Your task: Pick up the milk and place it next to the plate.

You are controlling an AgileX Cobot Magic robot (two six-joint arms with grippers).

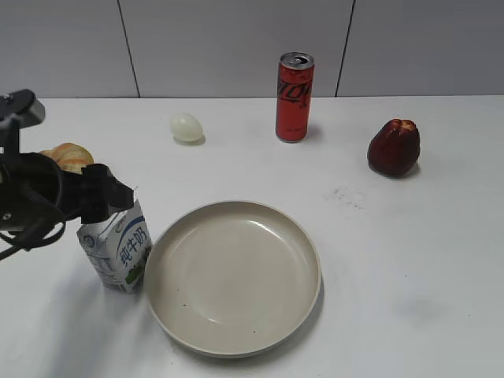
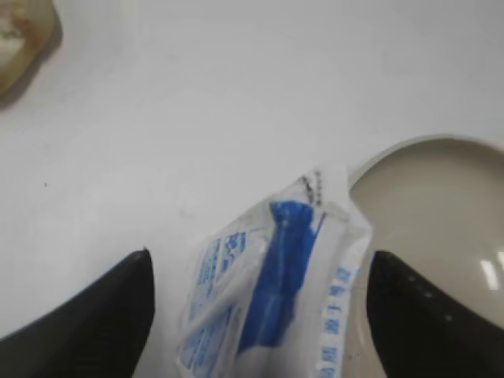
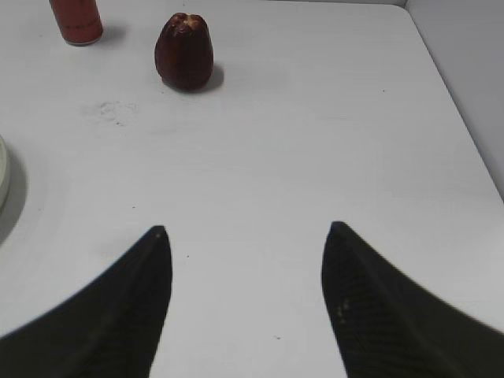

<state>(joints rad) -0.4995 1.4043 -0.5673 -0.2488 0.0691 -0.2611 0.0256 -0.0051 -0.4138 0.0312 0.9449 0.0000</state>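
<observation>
Two black fingers of the left gripper [image 2: 256, 315] are standing apart, straddling the small white blue-topped milk carton [image 1: 118, 248] beside the beige plate [image 1: 233, 276]; seemingly light and crushable, it wants gentle pinching across its flat walls.

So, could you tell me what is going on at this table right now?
The left gripper is at the milk, its fingers open on either side of the carton with gaps showing in the left wrist view. The milk stands on the table right beside the plate, on its left. The right gripper is open over bare table, holding nothing.
</observation>
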